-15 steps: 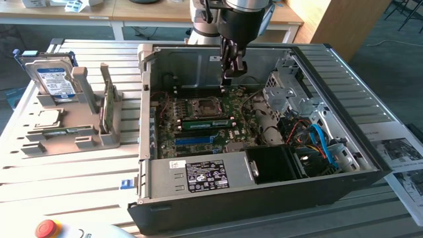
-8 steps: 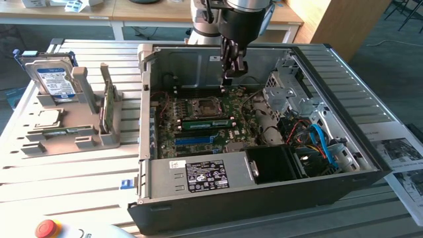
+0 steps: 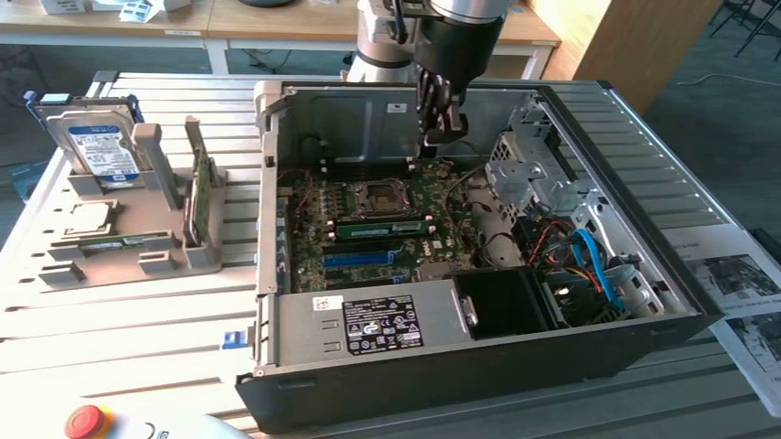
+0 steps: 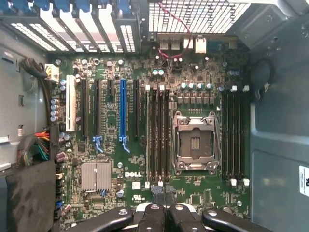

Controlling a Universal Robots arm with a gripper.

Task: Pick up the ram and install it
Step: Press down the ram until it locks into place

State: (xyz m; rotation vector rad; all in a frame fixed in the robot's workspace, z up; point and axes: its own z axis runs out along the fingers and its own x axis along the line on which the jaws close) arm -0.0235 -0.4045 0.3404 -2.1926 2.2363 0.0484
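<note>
A ram (image 3: 384, 227), a long green stick, stands on edge in a memory slot of the motherboard (image 3: 366, 256), just in front of the square CPU socket (image 3: 372, 197). My gripper (image 3: 440, 137) hangs above the board's far edge inside the open computer case (image 3: 488, 366), well above the ram and apart from it. Its fingers are shut with nothing between them. In the wrist view the shut gripper (image 4: 164, 192) hovers over the end of the black memory slots (image 4: 159, 135) beside the socket (image 4: 194, 142).
On the exterior view's left, a grey holder (image 3: 123, 265) carries a hard drive (image 3: 101, 146), a CPU chip (image 3: 86, 218), an upright green stick (image 3: 199, 197) and a flat one (image 3: 123, 242). Power supply (image 3: 379, 322), drive cage (image 3: 537, 174) and cables (image 3: 592, 265) crowd the case. Red button (image 3: 88, 421).
</note>
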